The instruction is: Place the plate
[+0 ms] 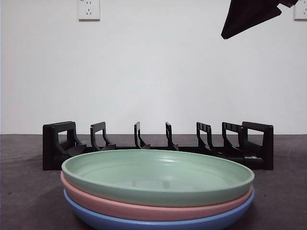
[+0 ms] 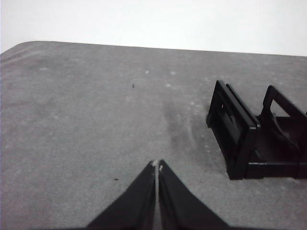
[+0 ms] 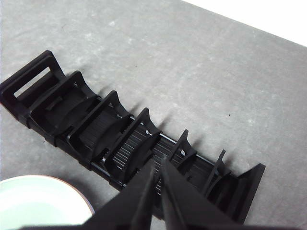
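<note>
Three plates are stacked near the front of the table: a green plate [image 1: 158, 175] on top, a pink plate [image 1: 144, 206] under it and a blue plate [image 1: 158, 221] at the bottom. Behind the stack stands an empty black plate rack [image 1: 158, 146] with several slots. My right gripper [image 3: 158, 165] hangs shut high above the rack [image 3: 120, 139], with the green plate's rim [image 3: 43, 203] in the corner of its wrist view; in the front view it is the black tip [image 1: 249, 17] at the top right. My left gripper [image 2: 157, 165] is shut over bare table beside the rack's end [image 2: 249, 139].
The dark grey table [image 1: 29, 191] runs back to a white wall with a power socket [image 1: 88, 8]. The rack's end frames [image 1: 60, 143] stand about as tall as its inner dividers.
</note>
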Controlling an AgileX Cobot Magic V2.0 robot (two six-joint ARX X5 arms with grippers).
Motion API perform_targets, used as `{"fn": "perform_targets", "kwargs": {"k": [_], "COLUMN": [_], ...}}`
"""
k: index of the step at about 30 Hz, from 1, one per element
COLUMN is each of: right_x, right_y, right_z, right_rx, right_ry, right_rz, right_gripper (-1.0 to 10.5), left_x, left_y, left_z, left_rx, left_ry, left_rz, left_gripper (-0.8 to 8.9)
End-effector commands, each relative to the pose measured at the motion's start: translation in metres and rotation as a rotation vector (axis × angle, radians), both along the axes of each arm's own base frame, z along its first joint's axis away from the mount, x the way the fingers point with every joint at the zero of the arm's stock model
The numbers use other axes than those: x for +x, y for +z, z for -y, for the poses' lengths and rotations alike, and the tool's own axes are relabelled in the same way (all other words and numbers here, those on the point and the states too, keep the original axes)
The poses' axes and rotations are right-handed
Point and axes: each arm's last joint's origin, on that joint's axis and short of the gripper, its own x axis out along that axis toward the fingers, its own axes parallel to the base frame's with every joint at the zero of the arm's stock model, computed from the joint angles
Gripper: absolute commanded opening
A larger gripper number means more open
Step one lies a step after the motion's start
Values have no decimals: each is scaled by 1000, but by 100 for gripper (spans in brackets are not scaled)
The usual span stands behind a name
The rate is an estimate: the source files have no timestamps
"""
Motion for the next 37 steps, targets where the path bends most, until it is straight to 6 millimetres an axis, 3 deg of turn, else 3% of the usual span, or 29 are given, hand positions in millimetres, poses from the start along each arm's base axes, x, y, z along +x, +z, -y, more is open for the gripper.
{"fn": "perform_targets", "kwargs": {"k": [1,10,14,19,21,24,31,37], "right_x": [1,-1,-23,-84,-108,-126,-126,-127], "right_y": [2,6,3,-41,-63,-98,-163,-169], "right_z": [-2,1,26,79,93,103,106,107], "right_rx": [3,-61,-99,-21,-19,-13,145,159], "right_ry": [9,9,-99,-311,-401,-494,-559,-578], "right_rz": [13,81,193,368,432,469,494,490], "right_gripper": [21,21,21,21,21,21,21,21], "left_x": [1,1,1,1,1,1,1,1], "left_y": [-6,-6,-6,-6,-6,-6,-6,-6], "left_z": [0,0,0,0,0,0,0,0], "left_rx": [1,1,1,1,1,1,1,1], "left_ry": [3,2,3,2,2,3,3,2], "left_rz": [-21,-21,-21,-21,-21,-21,-21,-22], "left_gripper": [7,7,7,7,7,7,7,7]}}
